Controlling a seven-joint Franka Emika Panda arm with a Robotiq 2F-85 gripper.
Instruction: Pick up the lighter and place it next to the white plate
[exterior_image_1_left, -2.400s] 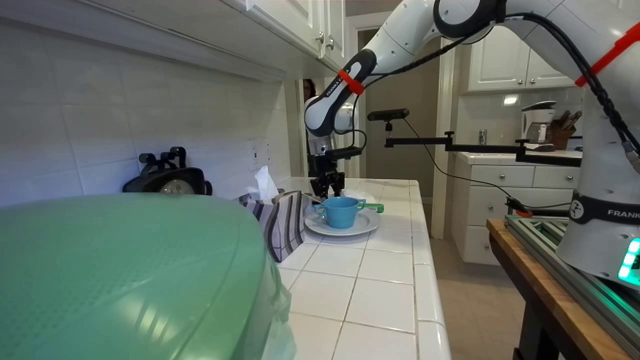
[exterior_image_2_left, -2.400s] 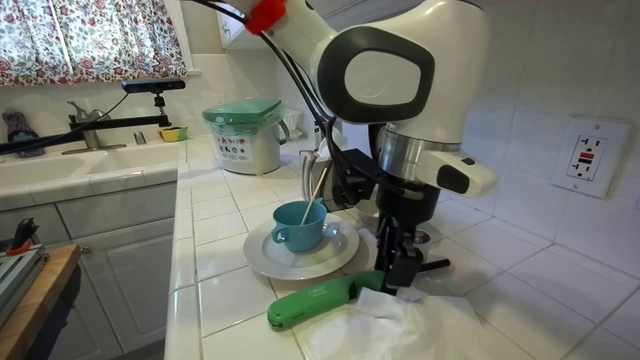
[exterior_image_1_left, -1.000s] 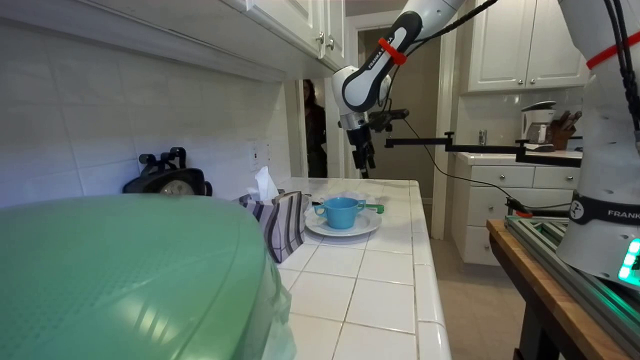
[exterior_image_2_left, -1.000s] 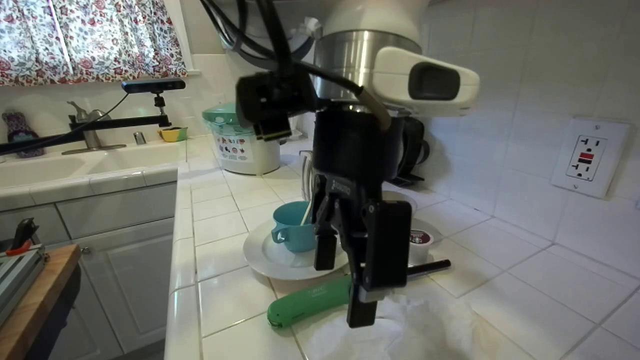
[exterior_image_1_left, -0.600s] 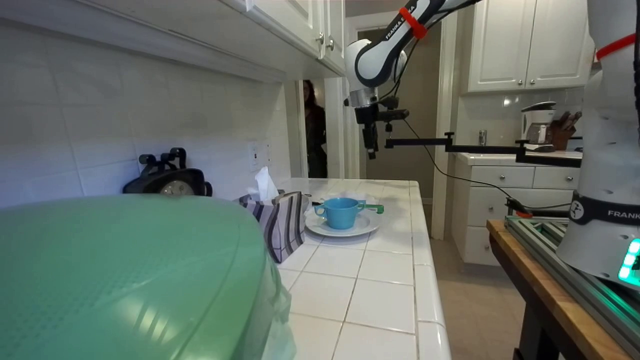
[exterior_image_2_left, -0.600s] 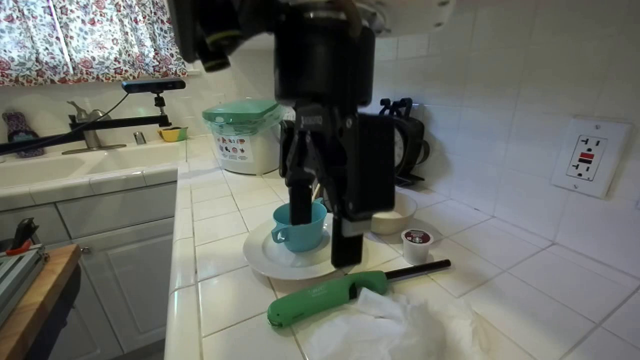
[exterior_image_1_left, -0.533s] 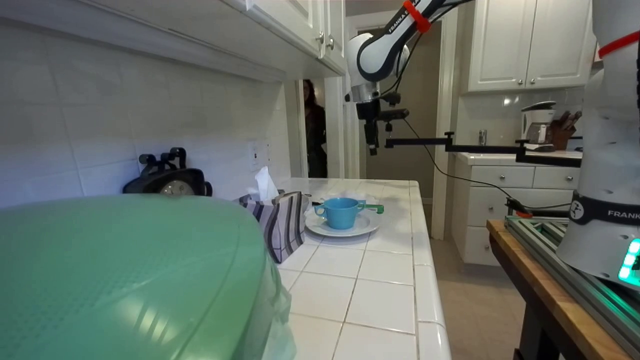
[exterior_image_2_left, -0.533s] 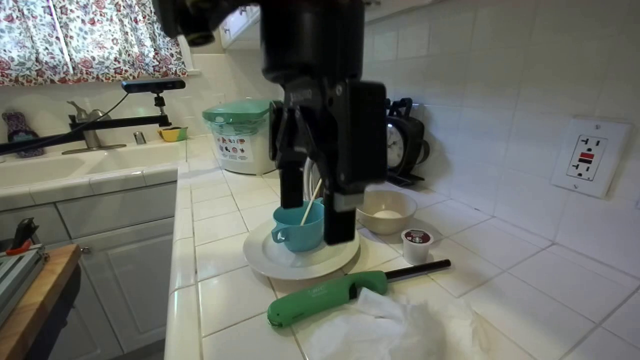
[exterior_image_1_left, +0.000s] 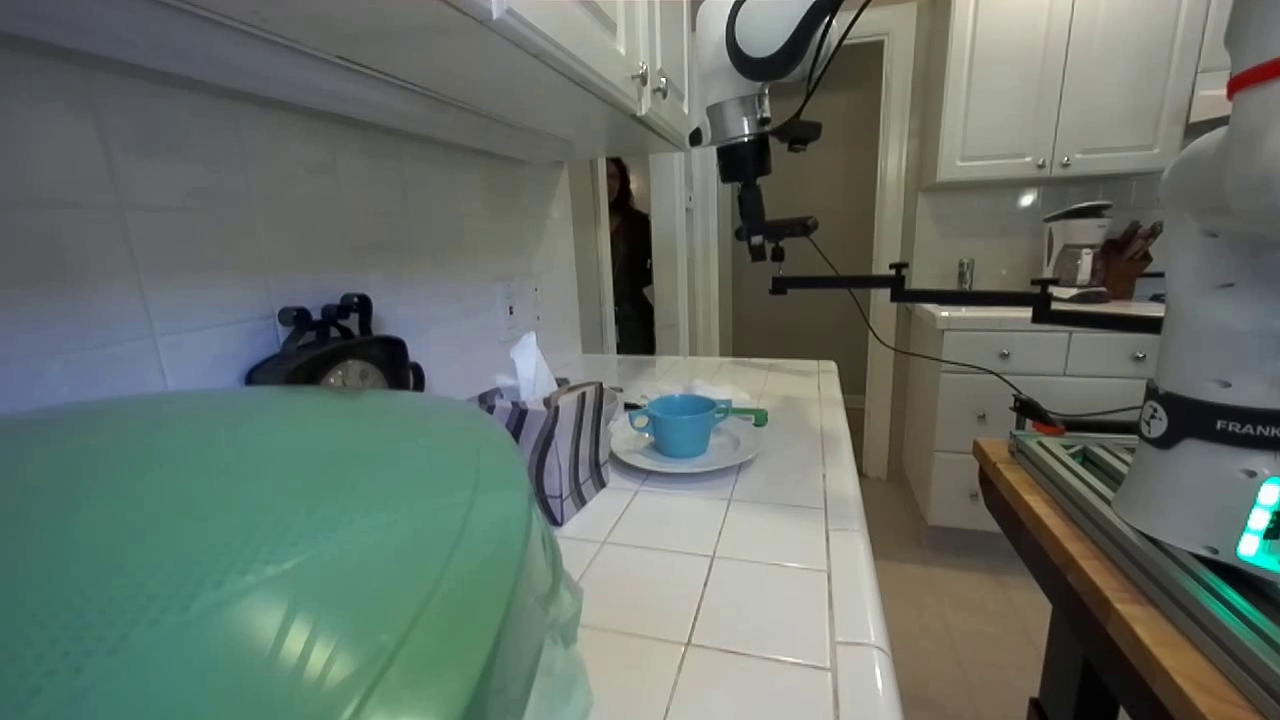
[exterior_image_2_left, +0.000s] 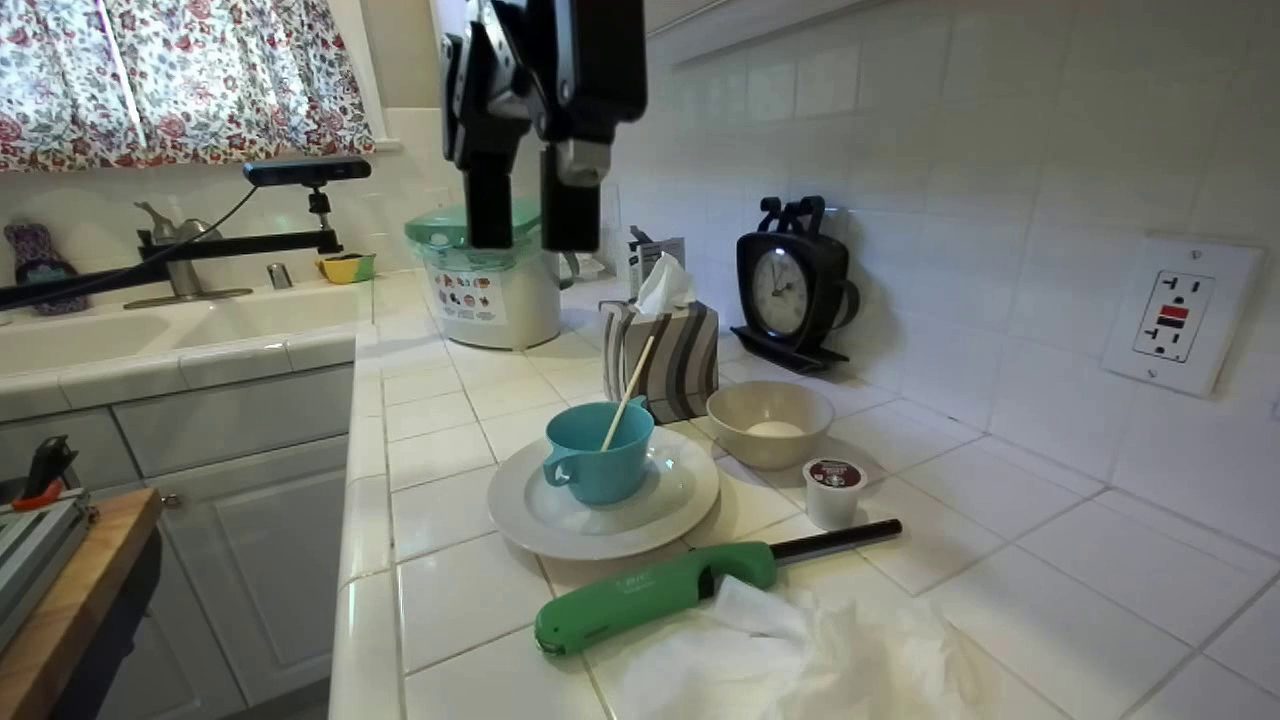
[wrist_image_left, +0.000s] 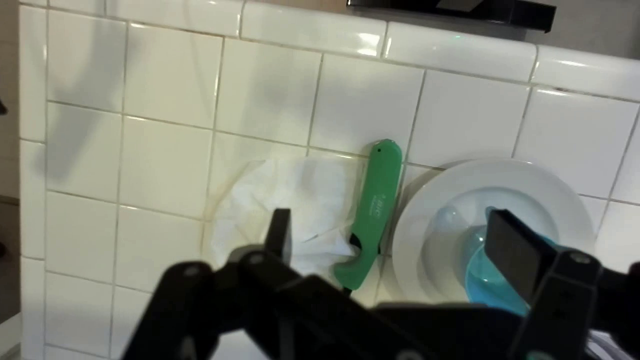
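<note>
On the white tiled counter lies the green lighter (exterior_image_2_left: 655, 598) with its black nozzle, close beside the white plate (exterior_image_2_left: 515, 500) with a small gap between them. Both also show in the wrist view, lighter (wrist_image_left: 377, 200) left of plate (wrist_image_left: 425, 200). A light-blue cup (exterior_image_2_left: 600, 465) holding a thin stick stands on the plate. High above the counter, in both exterior views, hangs my gripper (exterior_image_2_left: 530, 243). Its fingers are spread wide and nothing is between them. In the wrist view the gripper (wrist_image_left: 390, 215) faces down, and its body hides most of the nozzle.
White crumpled tissue (exterior_image_2_left: 800, 660) touches the lighter. Near the wall are a cream bowl (exterior_image_2_left: 770, 430), a coffee pod (exterior_image_2_left: 834, 495), a striped tissue box (exterior_image_2_left: 665, 365) and a black clock (exterior_image_2_left: 790, 285). A green-lidded bin (exterior_image_2_left: 490, 290) is farther back. Overhead is a cabinet (exterior_image_1_left: 570, 60).
My gripper has risen from down at the lighter to well above the counter, jaws apart during the last second. Lighter, plate and cup have stayed in place.
</note>
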